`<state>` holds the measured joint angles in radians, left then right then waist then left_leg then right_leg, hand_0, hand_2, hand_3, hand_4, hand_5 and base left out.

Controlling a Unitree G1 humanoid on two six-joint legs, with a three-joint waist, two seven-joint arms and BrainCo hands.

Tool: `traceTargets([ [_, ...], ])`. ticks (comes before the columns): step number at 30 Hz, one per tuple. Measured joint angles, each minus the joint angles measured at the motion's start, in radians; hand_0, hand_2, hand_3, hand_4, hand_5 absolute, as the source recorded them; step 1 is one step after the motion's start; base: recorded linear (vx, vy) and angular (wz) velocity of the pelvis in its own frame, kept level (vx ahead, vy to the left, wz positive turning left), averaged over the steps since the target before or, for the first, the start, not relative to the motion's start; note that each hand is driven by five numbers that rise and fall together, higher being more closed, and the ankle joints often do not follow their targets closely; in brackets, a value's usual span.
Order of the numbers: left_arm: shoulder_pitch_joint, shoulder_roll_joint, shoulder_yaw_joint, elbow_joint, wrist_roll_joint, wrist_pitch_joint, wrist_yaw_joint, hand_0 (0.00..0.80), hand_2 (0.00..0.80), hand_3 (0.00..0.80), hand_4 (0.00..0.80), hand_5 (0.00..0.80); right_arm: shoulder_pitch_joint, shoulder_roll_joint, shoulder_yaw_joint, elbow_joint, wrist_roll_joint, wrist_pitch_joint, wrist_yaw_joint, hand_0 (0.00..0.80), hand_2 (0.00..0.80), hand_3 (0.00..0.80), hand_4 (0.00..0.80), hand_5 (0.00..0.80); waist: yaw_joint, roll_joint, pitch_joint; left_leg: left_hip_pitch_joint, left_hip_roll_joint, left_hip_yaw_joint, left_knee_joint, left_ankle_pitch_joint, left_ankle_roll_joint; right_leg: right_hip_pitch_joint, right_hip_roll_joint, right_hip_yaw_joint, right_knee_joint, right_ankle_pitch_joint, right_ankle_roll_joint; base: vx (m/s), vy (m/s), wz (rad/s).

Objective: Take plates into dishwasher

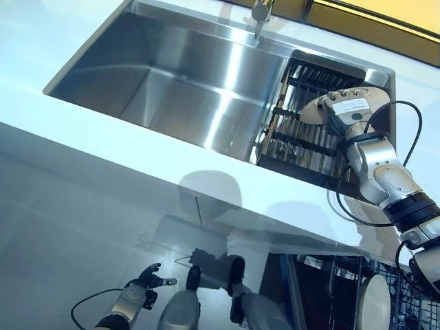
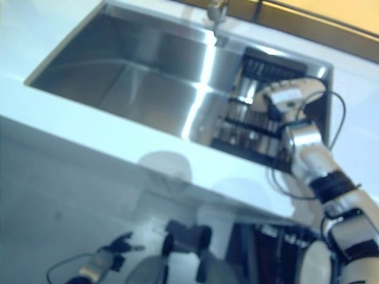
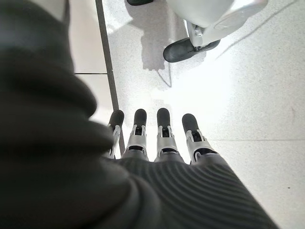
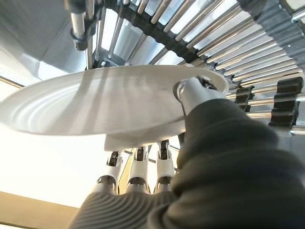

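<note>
A pale round plate (image 4: 95, 102) is pinched in my right hand (image 1: 346, 107), thumb (image 4: 191, 93) on one face and fingers (image 4: 138, 164) on the other. It hangs just above the dark wire drying rack (image 1: 297, 147) at the right end of the steel sink (image 1: 172, 75); in the eye views the plate shows on both sides of the hand. Low at the lower right, the dishwasher's rack (image 1: 412, 306) stands pulled out with a white plate (image 1: 375, 301) upright in it. My left hand (image 1: 141, 282) hangs down near the floor, fingers (image 3: 162, 129) straight and empty.
A faucet (image 1: 260, 12) stands behind the sink. The white countertop (image 1: 137, 155) runs along the sink's front edge, with a wooden strip (image 1: 371, 27) at the back. Pale tiled floor (image 3: 228, 95) lies below the left hand.
</note>
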<state>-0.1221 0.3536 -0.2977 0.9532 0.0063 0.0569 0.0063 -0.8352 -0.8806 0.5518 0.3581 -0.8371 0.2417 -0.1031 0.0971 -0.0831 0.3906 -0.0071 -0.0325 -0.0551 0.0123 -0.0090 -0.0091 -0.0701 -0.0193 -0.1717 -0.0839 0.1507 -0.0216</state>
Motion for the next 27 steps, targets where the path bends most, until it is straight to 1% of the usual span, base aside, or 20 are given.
traceTargets([
  [3, 0.004, 0.0, 0.002, 0.0, 0.0, 0.0, 0.0, 0.0, 0.0, 0.0, 0.0, 0.0, 0.016, -0.001, -0.006, 0.0, -0.007, -0.003, -0.006, 0.8, 0.8, 0.8, 0.8, 0.8, 0.0, -0.01, -0.006, 0.001, 0.0, 0.0, 0.0, 0.0, 0.0, 0.0, 0.0, 0.0, 0.0, 0.0, 0.0, 0.0, 0.0, 0.0],
  [7, 0.009, 0.0, 0.004, 0.0, 0.0, 0.0, 0.0, 0.0, 0.0, 0.0, 0.0, 0.0, 0.017, -0.011, -0.012, 0.002, -0.016, -0.003, -0.029, 0.8, 0.8, 0.8, 0.8, 0.8, 0.0, -0.011, -0.007, 0.008, -0.001, 0.0, -0.001, 0.001, 0.001, 0.007, -0.001, 0.0, 0.0, 0.0, 0.0, 0.0, 0.0, 0.0],
  [15, 0.04, 0.001, 0.005, 0.0, 0.0, -0.001, 0.0, 0.0, 0.0, 0.0, 0.0, 0.0, 0.019, -0.086, -0.085, 0.001, -0.005, -0.005, -0.181, 0.8, 0.8, 0.8, 0.8, 0.8, -0.003, -0.016, -0.02, 0.013, -0.002, 0.001, -0.003, 0.001, 0.002, 0.017, -0.001, 0.002, 0.0, 0.0, 0.0, 0.0, 0.0, 0.0],
  [22, 0.049, 0.0, 0.005, 0.0, 0.0, -0.002, -0.003, 0.0, 0.0, 0.0, 0.0, 0.0, 0.042, -0.088, -0.157, -0.013, 0.069, -0.057, -0.313, 0.8, 0.8, 0.8, 0.8, 0.8, -0.005, -0.016, -0.056, 0.014, -0.002, 0.003, -0.004, 0.001, 0.002, 0.017, -0.001, 0.005, 0.0, 0.0, 0.0, 0.0, 0.01, 0.0],
  [27, 0.066, -0.001, 0.005, 0.0, 0.001, -0.002, -0.005, 0.0, 0.0, 0.0, 0.0, 0.0, 0.057, -0.089, -0.192, -0.051, 0.104, -0.083, -0.352, 0.8, 0.8, 0.8, 0.8, 0.8, -0.011, -0.013, -0.07, 0.018, -0.003, 0.005, -0.004, 0.001, 0.002, 0.02, -0.002, 0.007, 0.0, 0.0, 0.0, -0.004, 0.028, -0.01],
])
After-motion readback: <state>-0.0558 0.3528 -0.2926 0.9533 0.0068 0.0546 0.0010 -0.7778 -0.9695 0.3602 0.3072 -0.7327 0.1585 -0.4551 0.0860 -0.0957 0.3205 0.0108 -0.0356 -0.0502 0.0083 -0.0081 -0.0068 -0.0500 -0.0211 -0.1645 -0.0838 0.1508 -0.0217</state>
